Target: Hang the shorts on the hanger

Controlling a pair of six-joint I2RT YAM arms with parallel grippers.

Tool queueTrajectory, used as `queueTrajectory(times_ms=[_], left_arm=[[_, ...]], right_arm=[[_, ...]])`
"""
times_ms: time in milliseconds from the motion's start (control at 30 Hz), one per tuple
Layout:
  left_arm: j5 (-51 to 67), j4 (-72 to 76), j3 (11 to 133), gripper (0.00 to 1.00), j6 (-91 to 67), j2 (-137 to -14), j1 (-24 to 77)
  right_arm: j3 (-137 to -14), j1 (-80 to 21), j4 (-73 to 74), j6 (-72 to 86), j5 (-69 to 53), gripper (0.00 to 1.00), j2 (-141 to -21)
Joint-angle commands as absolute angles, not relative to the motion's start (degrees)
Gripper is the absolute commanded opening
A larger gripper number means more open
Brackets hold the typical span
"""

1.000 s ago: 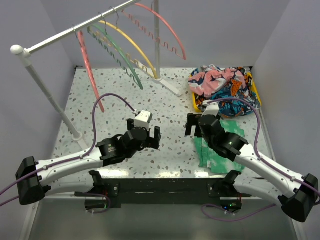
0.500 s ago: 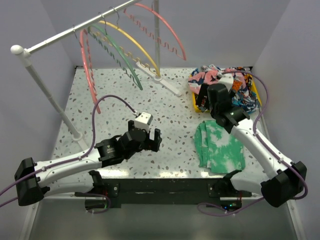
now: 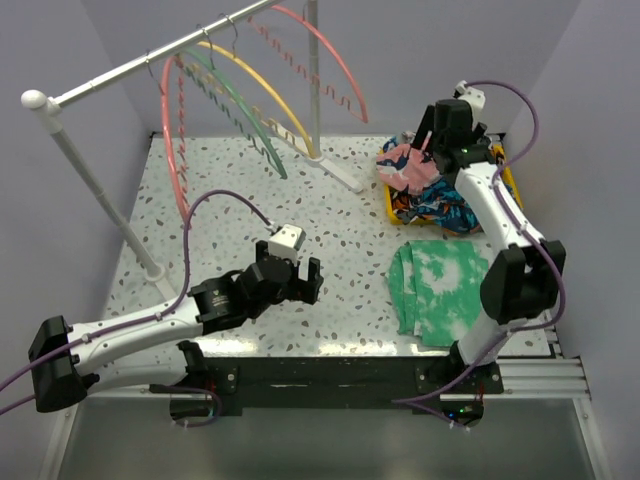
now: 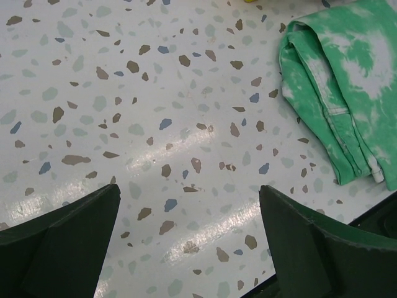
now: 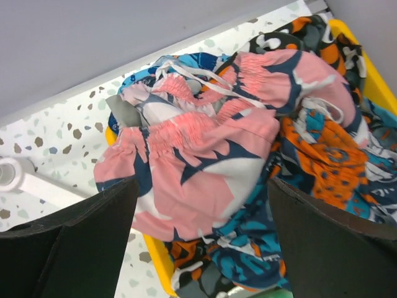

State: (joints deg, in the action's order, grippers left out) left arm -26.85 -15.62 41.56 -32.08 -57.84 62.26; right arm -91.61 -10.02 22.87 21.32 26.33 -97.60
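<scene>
While the speckled tabletop [image 3: 340, 200] fills most of the top view, a white rail [image 3: 150, 62] slants over its far left corner. The hanger [image 3: 170, 150], the pink one, hangs near the rail's left end. A green hanger [image 3: 245, 120], a yellow hanger [image 3: 270, 95] and a second pink hanger [image 3: 335, 60] hang further along. A green tie-dye cloth [image 3: 440, 295] lies flat by the near right edge. The shorts [image 5: 322, 167] are bunched up in a yellow bin [image 5: 366, 68] at the far right corner, partly under a pink-white-navy garment [image 5: 205, 161]. The right gripper [image 5: 201, 186] hangs over that pile with its jaws spread wide and nothing between them; the pink garment is directly below it. The left gripper [image 4: 189, 189] is wide open too, low over bare tabletop near the middle of the near edge, with the green cloth off to its right.
</scene>
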Motion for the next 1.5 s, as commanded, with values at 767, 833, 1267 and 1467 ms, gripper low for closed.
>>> queueTrajectory(times_ms=[767, 833, 1267, 1467], left_arm=[[-29.97, -16.52, 46.23, 1.00, -31.99, -55.90, 61.87], [-30.06, -16.17, 46.49, 1.00, -31.91, -55.90, 61.96], [-28.83, -15.38, 46.32, 1.00, -32.43, -55.64, 61.96], [-28.21, -15.38, 45.88, 1.00, -32.34, -54.85, 61.88]], right_arm=[[-110.47, -9.41, 29.70, 22.06, 25.40, 0.00, -100.90], [-114.06, -9.40, 30.06, 21.19, 24.52, 0.00, -99.94], [-130.52, -9.32, 34.10, 19.07, 24.34, 0.00, -108.28], [-116.74, -9.05, 31.38, 21.71, 26.63, 0.00, -105.91]])
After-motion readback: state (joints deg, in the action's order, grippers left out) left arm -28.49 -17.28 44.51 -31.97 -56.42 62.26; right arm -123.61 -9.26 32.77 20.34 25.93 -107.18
